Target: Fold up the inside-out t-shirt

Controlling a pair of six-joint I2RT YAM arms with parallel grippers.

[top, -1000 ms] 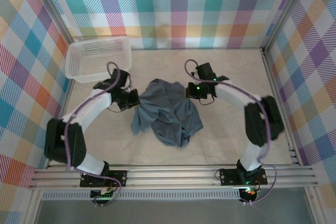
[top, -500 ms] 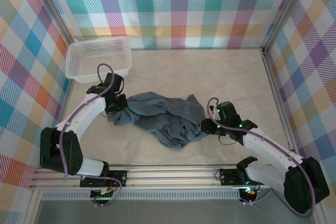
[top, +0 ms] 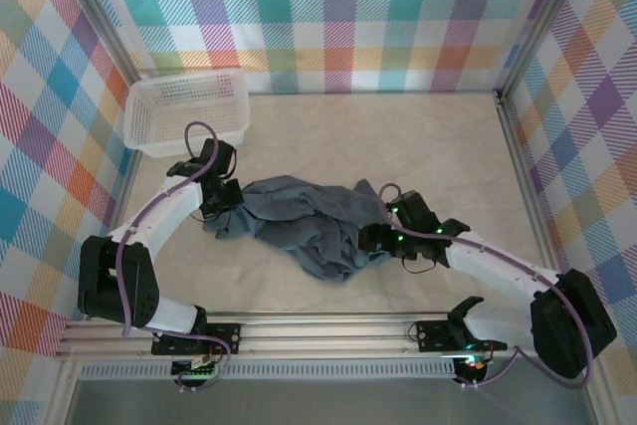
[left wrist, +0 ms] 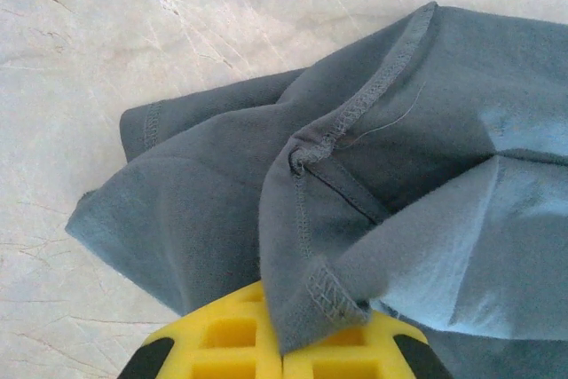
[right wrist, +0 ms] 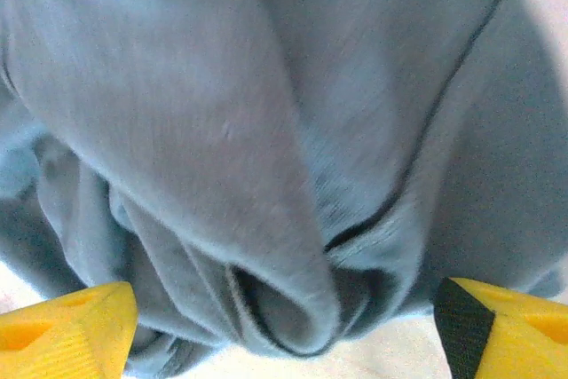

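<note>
**Inside-out t-shirt bunched between left gripper and right gripper**

The shirt lies crumpled on the table. Its left end is at the left gripper and its right edge is against the right gripper. It is slate blue-grey and heavily creased, with raised seams and stitched hems facing outward. The left gripper is clenched on a hemmed corner, and the cloth drapes over its yellow tips. The right gripper is released, its tips wide apart, with a rolled fold of shirt lying loose between them.

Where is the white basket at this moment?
In the top view the basket stands at the table's far left corner, apart from the t-shirt, which lies nearer, at mid-table.
</note>
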